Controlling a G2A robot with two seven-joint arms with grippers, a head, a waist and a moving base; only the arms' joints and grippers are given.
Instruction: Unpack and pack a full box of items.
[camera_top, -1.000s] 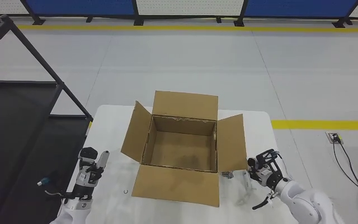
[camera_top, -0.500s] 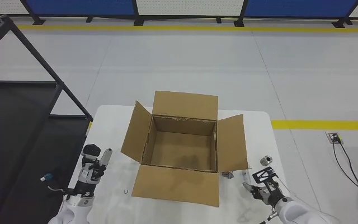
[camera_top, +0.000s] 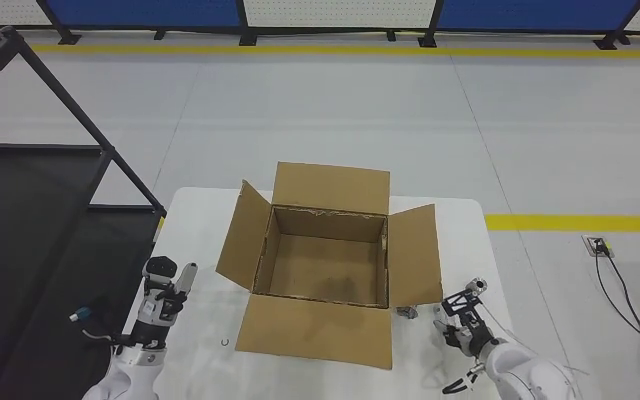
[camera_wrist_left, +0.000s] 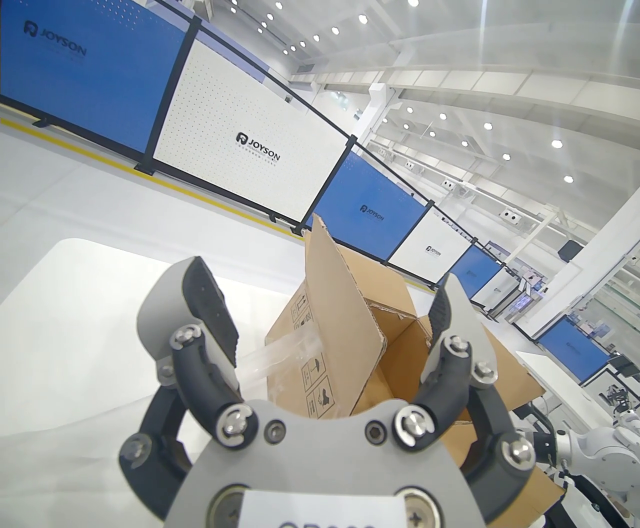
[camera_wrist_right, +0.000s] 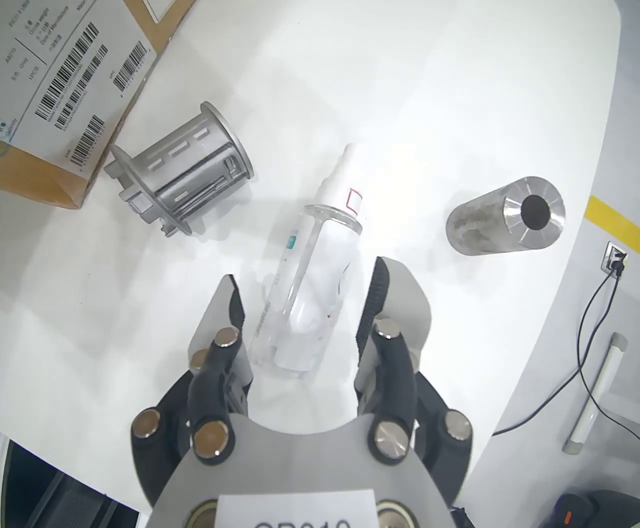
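The box (camera_top: 325, 265) is seen standing open in the middle of the table (camera_top: 200, 300), all four flaps spread, and nothing is made out on its floor. To the right of the box, the right end effector (camera_wrist_right: 306, 280) has been lowered from its place of a second ago, and a metal cylinder (camera_wrist_right: 505, 222) is still in view there, lying on its side. The jaws are held apart, and a clear bottle (camera_wrist_right: 320, 240) is framed between them, lying flat and not gripped; whether it is touched cannot be told. A grey slotted part (camera_wrist_right: 185, 172) is found just beside a flap corner of the box. To the left of the box, the left end effector (camera_wrist_left: 324, 277) is kept almost where it was, jaws apart, nothing held. The unpacking is judged done or nearly so. The bottle is probably being lined up as the first thing to be packed back into the box.
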